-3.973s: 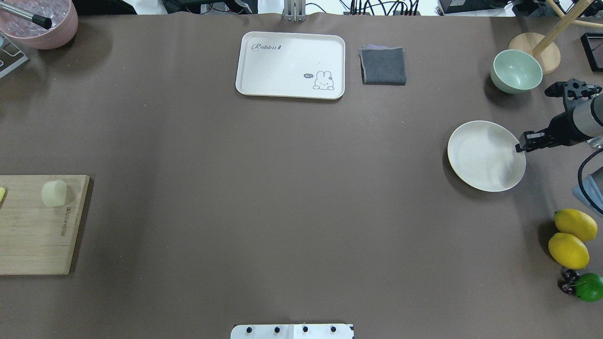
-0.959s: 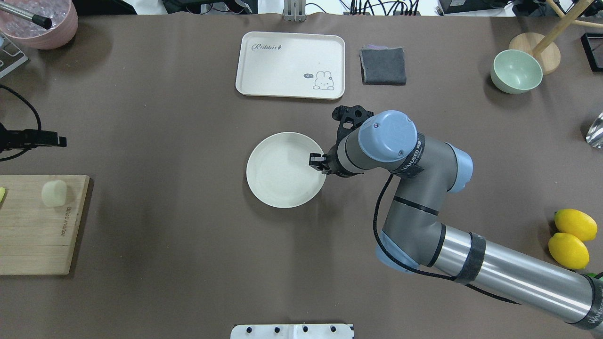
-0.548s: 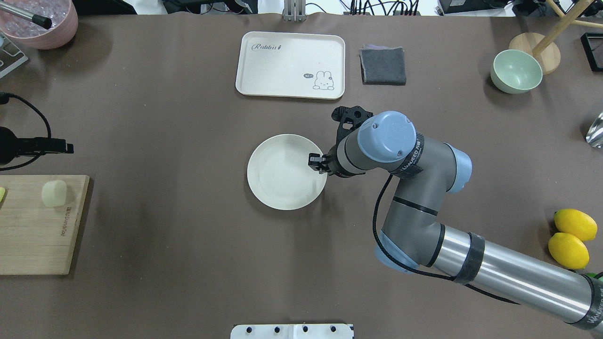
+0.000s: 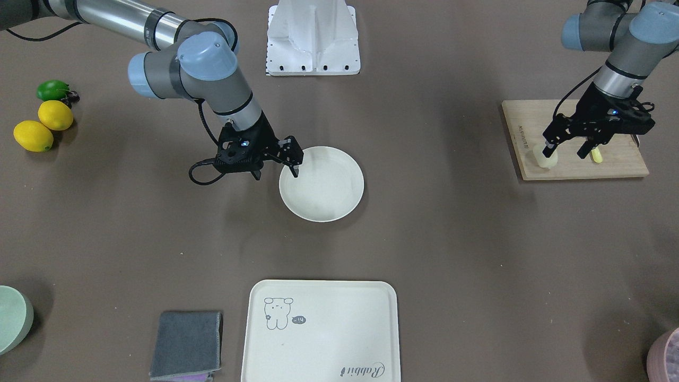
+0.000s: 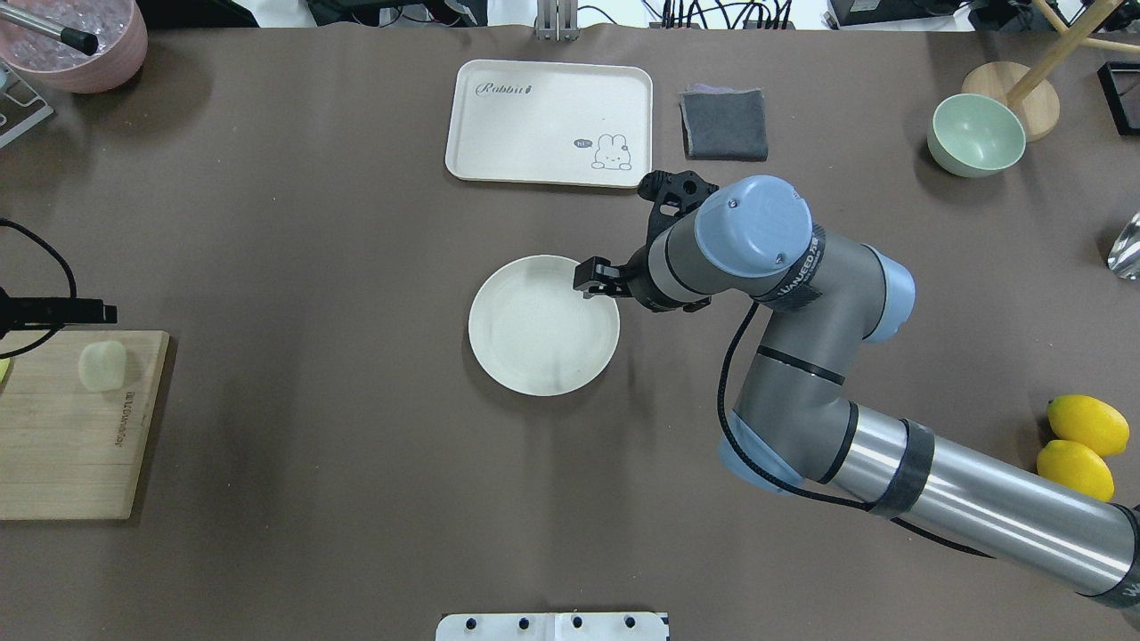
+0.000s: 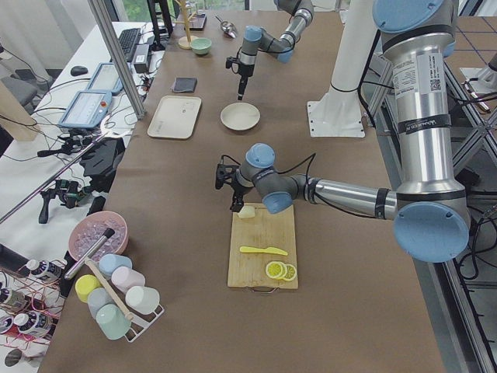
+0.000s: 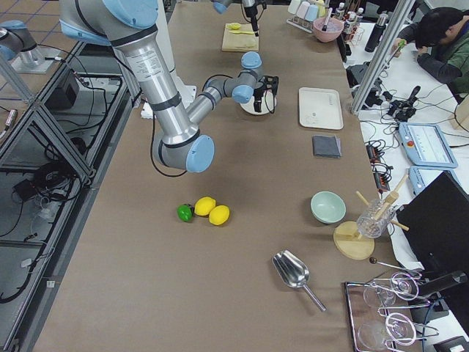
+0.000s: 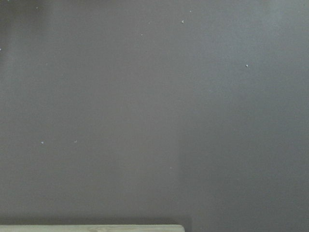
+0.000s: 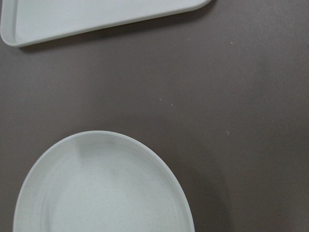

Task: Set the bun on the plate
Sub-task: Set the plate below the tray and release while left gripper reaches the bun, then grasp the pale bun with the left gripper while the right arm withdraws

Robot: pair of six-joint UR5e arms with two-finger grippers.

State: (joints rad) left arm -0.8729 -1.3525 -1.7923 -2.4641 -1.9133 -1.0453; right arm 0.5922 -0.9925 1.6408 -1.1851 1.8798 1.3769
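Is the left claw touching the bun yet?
Apart. The overhead view shows a clear gap between the left gripper and the bun on the board.

Pale bun (image 5: 101,365) sits on wooden board (image 5: 71,445), well apart from round cream plate (image 5: 543,325)
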